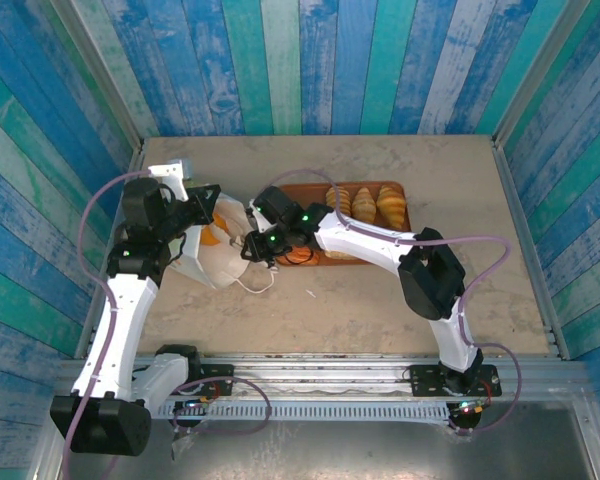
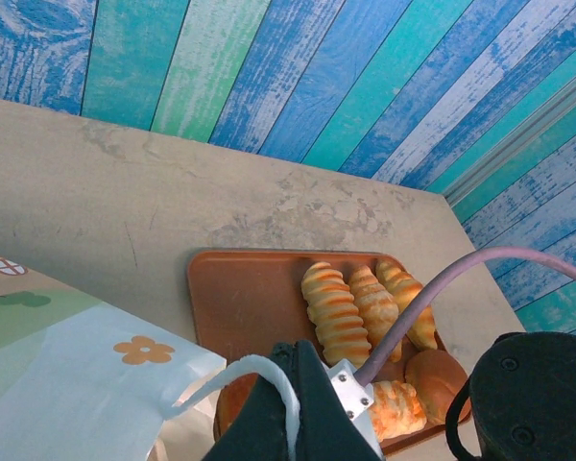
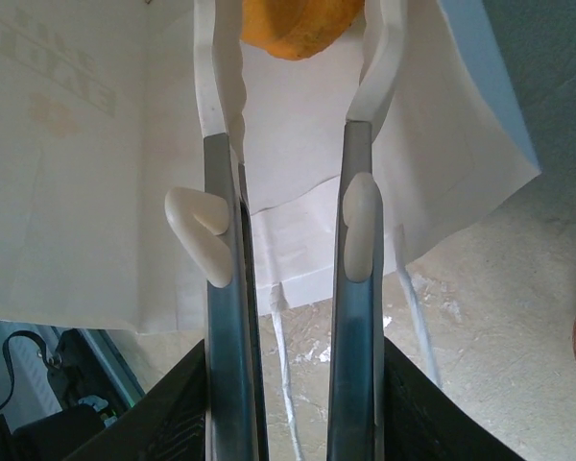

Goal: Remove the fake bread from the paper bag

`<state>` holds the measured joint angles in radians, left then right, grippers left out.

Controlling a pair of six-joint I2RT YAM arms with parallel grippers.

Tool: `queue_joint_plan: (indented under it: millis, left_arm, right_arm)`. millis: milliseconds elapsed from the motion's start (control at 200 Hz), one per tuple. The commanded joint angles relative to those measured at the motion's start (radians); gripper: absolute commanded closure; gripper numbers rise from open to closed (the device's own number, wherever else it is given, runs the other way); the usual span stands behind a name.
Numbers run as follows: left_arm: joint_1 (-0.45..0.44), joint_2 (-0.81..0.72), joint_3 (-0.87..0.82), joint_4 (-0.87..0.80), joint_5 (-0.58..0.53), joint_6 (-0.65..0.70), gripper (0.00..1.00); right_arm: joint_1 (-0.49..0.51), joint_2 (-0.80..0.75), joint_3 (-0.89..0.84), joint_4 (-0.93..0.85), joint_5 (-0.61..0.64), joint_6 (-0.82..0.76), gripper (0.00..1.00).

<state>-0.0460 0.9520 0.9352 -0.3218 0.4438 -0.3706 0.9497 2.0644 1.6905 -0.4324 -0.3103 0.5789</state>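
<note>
- the table (image 1: 380, 300) carries everything, with both arms bolted at its near edge and leaning in toward its left half.
- the right arm (image 1: 380, 245) stretches low from its base across the front of the tray, elbow bent and wrist pointing left into the bag's mouth.
- the left arm (image 1: 120, 320) rises along the left edge and folds over at the wrist above the bag's top.
- the paper bag (image 1: 212, 265) lies on its side just left of the tray, mouth toward the right arm, likely so a piece can be drawn straight out.
- the tray (image 2: 250, 298) sits beside the bag as the drop-off spot.
- several bread pieces (image 2: 334, 312) already rest on the tray, three ridged ones side by side.
- the right gripper (image 3: 290, 58) is part open by an orange bread piece (image 3: 298, 24) at the bag's opening (paper on both sides of it).
- the left gripper (image 1: 208, 207) is clenched, apparently on the bag's thin handle (image 2: 259, 370), which would hold the bag steady while bread is pulled.
</note>
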Motion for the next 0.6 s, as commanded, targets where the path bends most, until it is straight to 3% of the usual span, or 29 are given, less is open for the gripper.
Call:
queue_joint_plan:
  millis: [0, 130, 591]
  left_arm:
    - [-0.001, -0.018, 0.001, 0.019, -0.002, 0.018, 1.0]
    - [-0.001, -0.019, -0.001, 0.018, -0.003, 0.016, 1.0]
    - [-0.002, -0.012, 0.002, 0.023, -0.001, 0.011, 1.0]
  right_arm:
    - [0.012, -0.016, -0.003, 0.022, 0.024, -0.004, 0.59]
    - [0.01, -0.028, -0.014, 0.023, 0.085, -0.003, 0.58]
    - [0.01, 0.026, 0.036, 0.006, 0.007, -0.035, 0.61]
